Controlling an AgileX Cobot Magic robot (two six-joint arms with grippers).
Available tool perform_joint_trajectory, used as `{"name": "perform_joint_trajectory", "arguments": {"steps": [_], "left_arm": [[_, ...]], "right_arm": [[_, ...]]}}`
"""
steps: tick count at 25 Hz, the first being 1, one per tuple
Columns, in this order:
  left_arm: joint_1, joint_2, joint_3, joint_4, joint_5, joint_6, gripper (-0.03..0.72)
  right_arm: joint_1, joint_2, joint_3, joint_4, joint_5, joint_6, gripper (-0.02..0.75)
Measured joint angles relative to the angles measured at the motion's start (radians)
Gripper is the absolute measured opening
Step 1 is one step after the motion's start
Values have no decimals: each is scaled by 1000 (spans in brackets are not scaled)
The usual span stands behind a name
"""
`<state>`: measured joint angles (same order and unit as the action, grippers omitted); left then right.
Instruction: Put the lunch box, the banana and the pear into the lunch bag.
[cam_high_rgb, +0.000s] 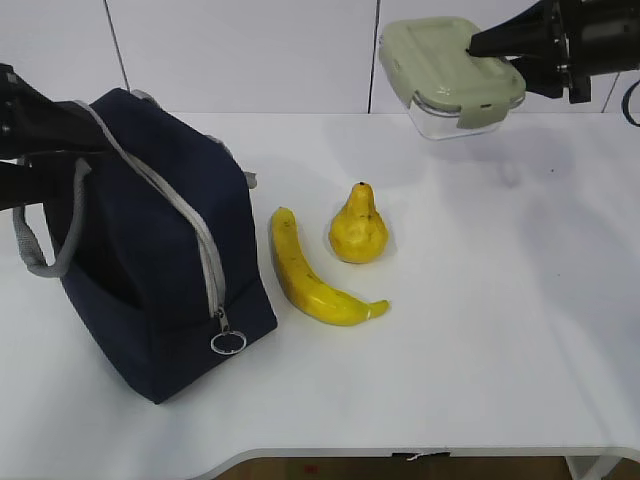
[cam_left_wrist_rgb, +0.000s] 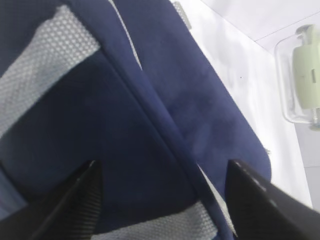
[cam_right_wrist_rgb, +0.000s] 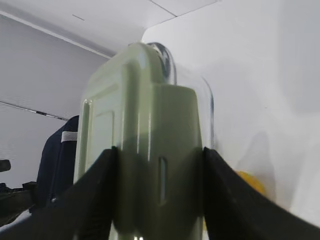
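Note:
The navy lunch bag (cam_high_rgb: 150, 270) stands at the left of the table, its grey zipper running down to a ring pull (cam_high_rgb: 228, 342). My left gripper (cam_high_rgb: 60, 125) is at the bag's upper left. In the left wrist view the left gripper (cam_left_wrist_rgb: 162, 165) is open wide, close over the lunch bag's (cam_left_wrist_rgb: 190, 100) navy fabric and grey webbing. My right gripper (cam_high_rgb: 480, 60) holds the lunch box (cam_high_rgb: 450, 75), clear with a sage-green lid, in the air at the top right. Its jaws (cam_right_wrist_rgb: 159, 152) are shut on the box's (cam_right_wrist_rgb: 145, 130) end. The banana (cam_high_rgb: 305, 275) and the pear (cam_high_rgb: 358, 230) lie side by side mid-table.
The white table (cam_high_rgb: 500, 300) runs to a front edge at the bottom of the exterior view. A grey handle loop (cam_high_rgb: 45, 250) hangs off the bag's left side. A white panelled wall stands behind.

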<state>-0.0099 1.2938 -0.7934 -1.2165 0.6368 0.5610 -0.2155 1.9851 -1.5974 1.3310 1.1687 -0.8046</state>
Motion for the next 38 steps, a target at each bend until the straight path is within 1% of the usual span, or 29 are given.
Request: {"name": "perform_joint_trajectory", "arguments": {"steps": [6, 10, 16, 19, 23, 25, 27, 34, 35, 38], "left_arm": [[0, 17, 0, -13, -6, 11, 559], [0, 19, 0, -51, -6, 38, 498], [0, 19, 0, -68, -6, 69, 372], [0, 19, 0, -72, -3, 70, 341], [0, 19, 0, -77, -1, 77, 325], [0, 19, 0, -77, -1, 79, 301], [0, 19, 0, -77, 0, 80, 256], [0, 19, 0, -77, 1, 82, 29], [0, 19, 0, -77, 1, 84, 13], [0, 19, 0, -77, 1, 86, 3]], "right_arm": [[66, 0, -78, -3, 4, 49, 358], [129, 0, -117, -13, 14, 72, 358], [226, 0, -193, -28, 23, 106, 358], [271, 0, -236, -38, 27, 125, 358], [324, 0, -276, -43, 40, 141, 358], [346, 0, -289, -46, 42, 149, 358], [369, 0, -296, -54, 44, 160, 358], [435, 0, -297, -104, 46, 201, 358], [445, 0, -297, -106, 44, 209, 358], [483, 0, -297, -106, 13, 225, 358]]}}
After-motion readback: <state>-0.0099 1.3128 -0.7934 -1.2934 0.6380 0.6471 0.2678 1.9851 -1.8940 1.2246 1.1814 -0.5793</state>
